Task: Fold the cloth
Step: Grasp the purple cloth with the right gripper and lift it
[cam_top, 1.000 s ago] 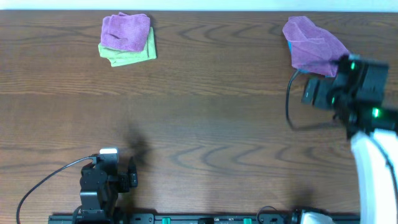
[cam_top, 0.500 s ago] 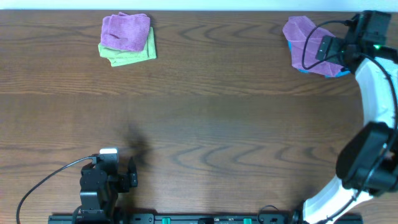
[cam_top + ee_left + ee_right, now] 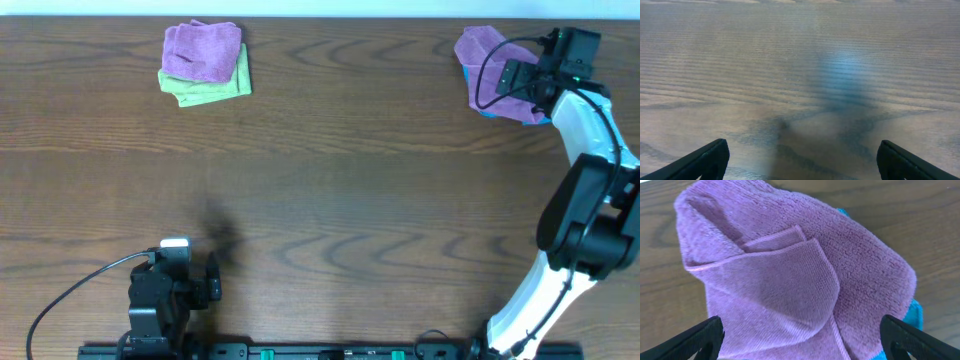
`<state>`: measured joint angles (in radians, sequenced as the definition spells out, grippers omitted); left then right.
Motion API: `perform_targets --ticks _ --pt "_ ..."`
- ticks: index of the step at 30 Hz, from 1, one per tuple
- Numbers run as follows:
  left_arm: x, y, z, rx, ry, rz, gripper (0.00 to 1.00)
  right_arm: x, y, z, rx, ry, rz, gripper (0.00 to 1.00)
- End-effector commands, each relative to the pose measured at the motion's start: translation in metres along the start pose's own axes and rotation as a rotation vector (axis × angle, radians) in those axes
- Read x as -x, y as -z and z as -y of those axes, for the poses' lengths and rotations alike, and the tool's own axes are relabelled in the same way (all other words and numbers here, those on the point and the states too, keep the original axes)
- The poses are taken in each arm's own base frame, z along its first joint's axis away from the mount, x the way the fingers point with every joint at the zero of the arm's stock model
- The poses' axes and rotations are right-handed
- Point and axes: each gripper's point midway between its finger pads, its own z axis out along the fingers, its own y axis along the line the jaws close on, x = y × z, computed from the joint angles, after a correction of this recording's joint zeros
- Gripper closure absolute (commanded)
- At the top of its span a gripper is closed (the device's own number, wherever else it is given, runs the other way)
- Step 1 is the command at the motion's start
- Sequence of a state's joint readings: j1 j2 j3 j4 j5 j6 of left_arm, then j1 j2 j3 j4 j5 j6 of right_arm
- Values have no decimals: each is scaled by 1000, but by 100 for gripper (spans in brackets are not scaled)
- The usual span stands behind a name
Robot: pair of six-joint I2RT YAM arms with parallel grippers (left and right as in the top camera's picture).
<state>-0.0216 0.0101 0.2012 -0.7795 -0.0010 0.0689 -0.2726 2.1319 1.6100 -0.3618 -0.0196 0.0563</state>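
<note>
2 empty fingers of the right gripper (image 3: 800, 342) hang wide apart over the cloth (image 3: 790, 270), which lies crumpled at the far right corner of the table (image 3: 350, 180) on top of a blue cloth (image 3: 914, 314). Pinch only the lilac layer, at a raised hem, so the blue one is left behind. The left gripper (image 3: 800, 160) idles open, holding nothing, near the front edge.

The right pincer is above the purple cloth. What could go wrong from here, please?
1. The purple cloth lies crumpled on a blue cloth; the open right pincer may pinch both and lift the blue one too.
2. The purple cloth sits close to the far edge of the table; a push could slide it off.
</note>
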Motion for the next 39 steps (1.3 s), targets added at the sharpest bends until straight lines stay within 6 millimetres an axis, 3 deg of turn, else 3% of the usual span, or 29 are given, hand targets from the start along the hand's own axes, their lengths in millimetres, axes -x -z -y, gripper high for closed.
perform_targets --ticks 1,13,20,21,26,30,39 --pt "-15 -4 -2 11 -15 -48 5 -1 -14 5 16 -8 0 2" --pt "-15 -4 -2 11 -15 -48 5 -8 -33 -4 71 -15 2 7" --pt "-15 -4 -2 11 -15 -48 4 -25 -50 -7 97 -24 -35 14" --pt "-15 -4 -2 11 -15 -48 4 -26 -51 -7 97 -26 -39 18" --pt "-15 -4 -2 11 -15 -48 4 -18 -47 -9 100 -22 -14 68" --pt "-15 -4 -2 11 -15 -48 5 11 -21 -11 103 -15 58 98" --pt "-15 -4 -2 11 -15 -48 4 75 73 -20 114 28 235 99"
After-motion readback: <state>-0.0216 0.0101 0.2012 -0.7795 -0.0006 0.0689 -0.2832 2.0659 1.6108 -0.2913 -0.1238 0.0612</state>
